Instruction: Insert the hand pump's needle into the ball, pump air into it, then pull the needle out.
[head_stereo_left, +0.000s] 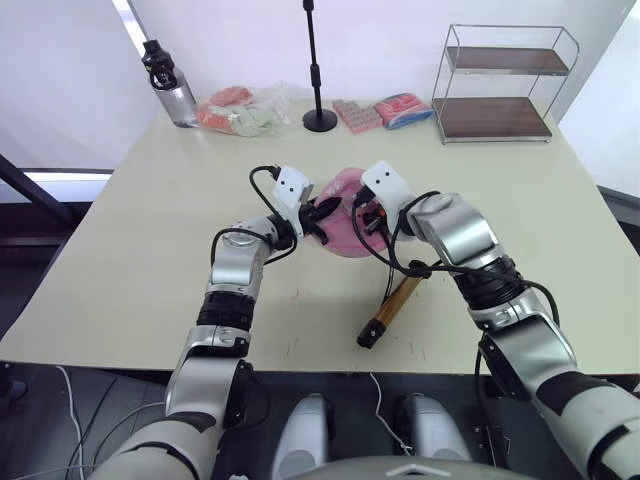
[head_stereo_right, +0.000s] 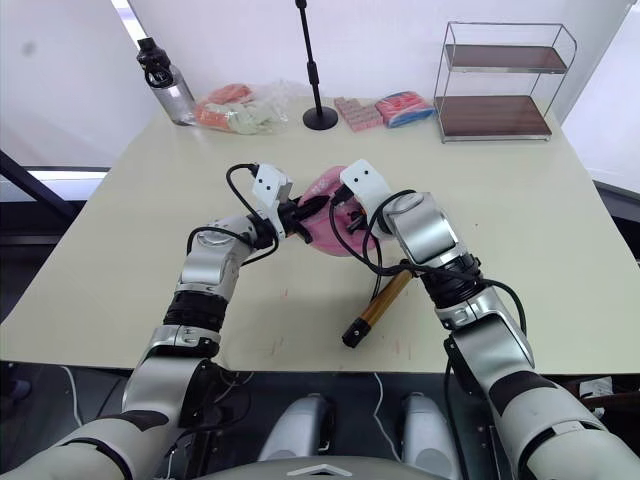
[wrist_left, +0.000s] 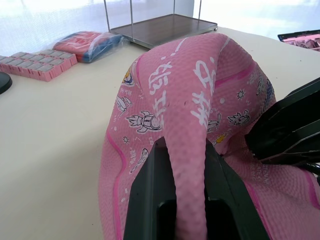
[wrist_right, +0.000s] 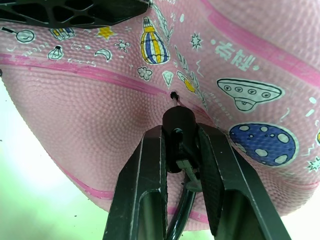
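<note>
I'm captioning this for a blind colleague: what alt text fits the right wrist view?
The right gripper pinches the needle by its small black fitting, tip right at the dark valve hole of the pink printed ball. The hose trails back between the fingers.

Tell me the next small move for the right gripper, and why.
Probably ease the right gripper straight forward: it holds the needle by its fitting, tip just at the valve hole, while the left gripper pinches a fold of the flattened ball, steadying it.
</note>
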